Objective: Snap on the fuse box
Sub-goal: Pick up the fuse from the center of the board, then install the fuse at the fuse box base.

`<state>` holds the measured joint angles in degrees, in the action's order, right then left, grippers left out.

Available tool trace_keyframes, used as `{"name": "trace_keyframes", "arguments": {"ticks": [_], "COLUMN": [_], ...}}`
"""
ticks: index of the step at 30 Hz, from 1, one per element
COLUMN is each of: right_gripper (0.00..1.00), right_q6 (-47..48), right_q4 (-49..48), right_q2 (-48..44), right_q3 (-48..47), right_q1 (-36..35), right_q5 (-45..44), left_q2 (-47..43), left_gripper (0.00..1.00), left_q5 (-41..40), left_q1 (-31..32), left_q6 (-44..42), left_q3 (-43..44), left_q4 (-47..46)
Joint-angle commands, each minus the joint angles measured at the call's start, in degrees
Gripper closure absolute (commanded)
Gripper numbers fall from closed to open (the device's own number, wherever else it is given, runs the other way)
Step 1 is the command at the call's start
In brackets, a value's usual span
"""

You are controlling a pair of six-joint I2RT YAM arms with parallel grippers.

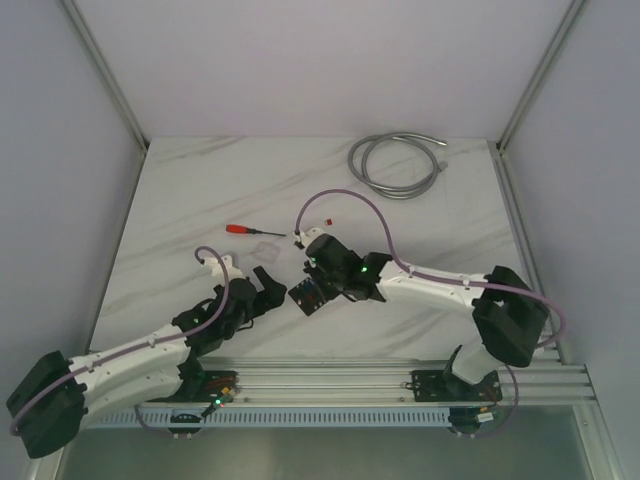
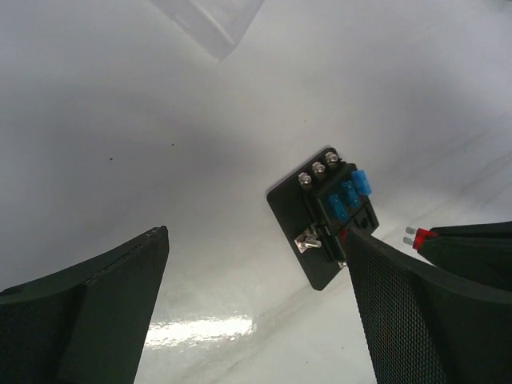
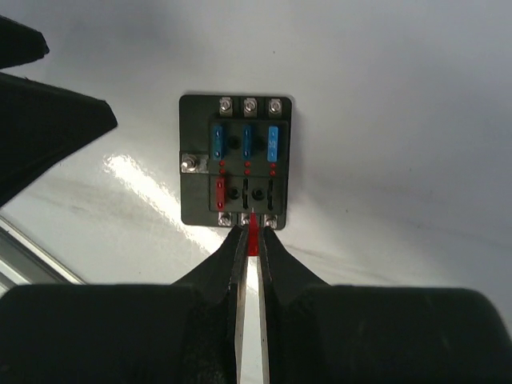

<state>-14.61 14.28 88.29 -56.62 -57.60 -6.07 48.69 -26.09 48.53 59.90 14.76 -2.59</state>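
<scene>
The fuse box (image 1: 307, 296) is a small black square block lying flat on the white table between the two arms. In the right wrist view the fuse box (image 3: 234, 164) shows three blue fuses in one row, and a red fuse and two empty slots in the other. My right gripper (image 3: 253, 238) is shut on a small red fuse (image 3: 253, 228), its tip just above the box's near edge. My left gripper (image 2: 256, 236) is open and empty, just left of the fuse box (image 2: 324, 216). From above, the left gripper (image 1: 262, 290) and the right gripper (image 1: 320, 282) flank the box.
A red-handled screwdriver (image 1: 243, 230) and a clear plastic piece (image 1: 268, 246) lie behind the grippers. A coiled grey cable (image 1: 397, 163) lies at the back right. An aluminium rail (image 1: 400, 380) runs along the near edge. Walls close in both sides.
</scene>
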Motion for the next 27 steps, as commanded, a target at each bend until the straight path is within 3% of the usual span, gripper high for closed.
{"name": "trace_keyframes", "arguments": {"ticks": [1,12,27], "right_gripper": [1.0,1.0,1.0], "right_q6": [2.8,4.1,4.2], "right_q4": [1.7,3.5,6.3], "right_q2": [3.8,8.7,12.6], "right_q3": [-3.9,-7.4,-10.4], "right_q1": [-0.6,-1.2,-2.3], "right_q5": [-0.1,-0.1,-2.3], "left_q2": [2.5,4.5,4.1], "left_gripper": [0.0,0.0,0.0], "left_q5": [4.2,8.9,10.2], "left_q1": [-1.6,-5.5,-6.2], "left_q6": [-0.5,0.3,0.5], "left_q3": [1.3,0.3,-0.2], "left_q4": [-1.1,-2.8,-3.3]}}
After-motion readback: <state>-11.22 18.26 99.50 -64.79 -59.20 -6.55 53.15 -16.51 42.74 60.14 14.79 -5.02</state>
